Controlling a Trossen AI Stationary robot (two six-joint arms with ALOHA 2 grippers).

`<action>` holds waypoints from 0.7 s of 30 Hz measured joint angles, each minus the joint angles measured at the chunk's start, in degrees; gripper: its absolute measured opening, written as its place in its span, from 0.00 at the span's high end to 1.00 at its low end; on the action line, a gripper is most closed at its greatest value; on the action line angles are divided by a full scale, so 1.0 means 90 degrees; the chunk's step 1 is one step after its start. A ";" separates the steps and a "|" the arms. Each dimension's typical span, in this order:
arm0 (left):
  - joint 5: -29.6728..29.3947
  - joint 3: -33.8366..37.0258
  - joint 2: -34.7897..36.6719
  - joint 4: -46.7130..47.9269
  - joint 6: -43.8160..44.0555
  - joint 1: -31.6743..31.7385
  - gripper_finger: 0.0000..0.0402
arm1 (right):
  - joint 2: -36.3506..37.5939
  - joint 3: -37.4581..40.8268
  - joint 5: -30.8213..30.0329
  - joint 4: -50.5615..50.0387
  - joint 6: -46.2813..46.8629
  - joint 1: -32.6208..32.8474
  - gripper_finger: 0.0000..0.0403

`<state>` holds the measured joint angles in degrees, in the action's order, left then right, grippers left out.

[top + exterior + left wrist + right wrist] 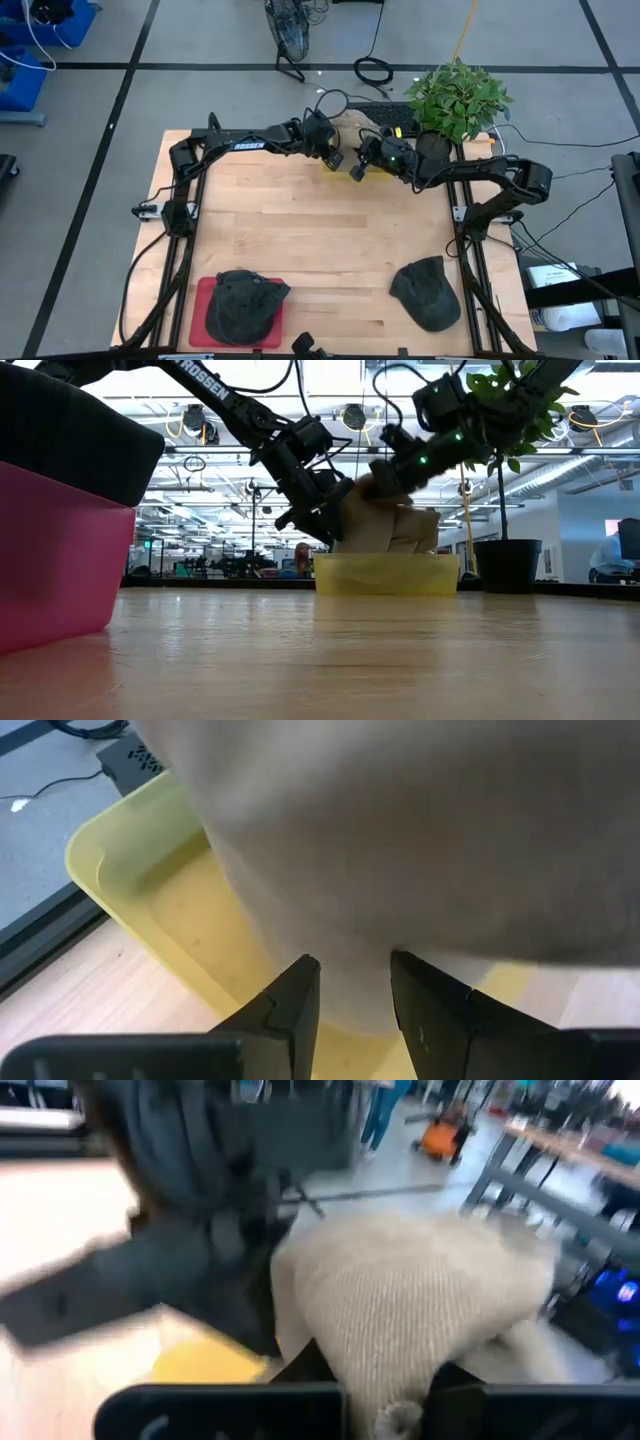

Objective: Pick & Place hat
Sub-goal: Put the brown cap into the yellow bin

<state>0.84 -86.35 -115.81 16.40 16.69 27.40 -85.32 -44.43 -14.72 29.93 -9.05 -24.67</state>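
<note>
Both grippers are at the beige knit hat (385,515) above the yellow bin (386,573) at the table's (330,240) far edge. The left gripper (352,982) is part open beside its fabric, the right gripper (385,1380) is clamped on it. Bare wood lies open before them.

The wooden table (330,240) stood on a grey floor (200,40) crossed by dark lines in a wide grid. Beyond the table's far edge a black fan (288,30) on a wire stand sat on the floor, with a coiled black cable (374,70) just beside it. A potted plant (458,98) in a black pot (507,565) stood at the table's far right corner. Blue bins (22,72) lay well off the table's far left corner. Seen level across the table, the hall behind showed ceiling ducts (575,465), hanging lights and rows of distant workbenches.
</note>
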 joint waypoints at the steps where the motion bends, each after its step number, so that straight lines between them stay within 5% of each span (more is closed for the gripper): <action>1: 0.0000 0.0001 0.0000 0.0010 0.0000 -0.0005 0.68 | -0.0014 0.0079 0.0003 -0.0011 0.0144 0.0000 1.00; 21: 0.0289 0.0002 0.0396 0.0380 -0.0319 -0.0046 0.68 | 0.0111 0.0654 0.0008 -0.0185 0.0929 0.0044 0.95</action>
<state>3.44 -86.32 -112.24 19.82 13.82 26.98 -84.32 -38.54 -14.66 28.27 -0.69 -24.27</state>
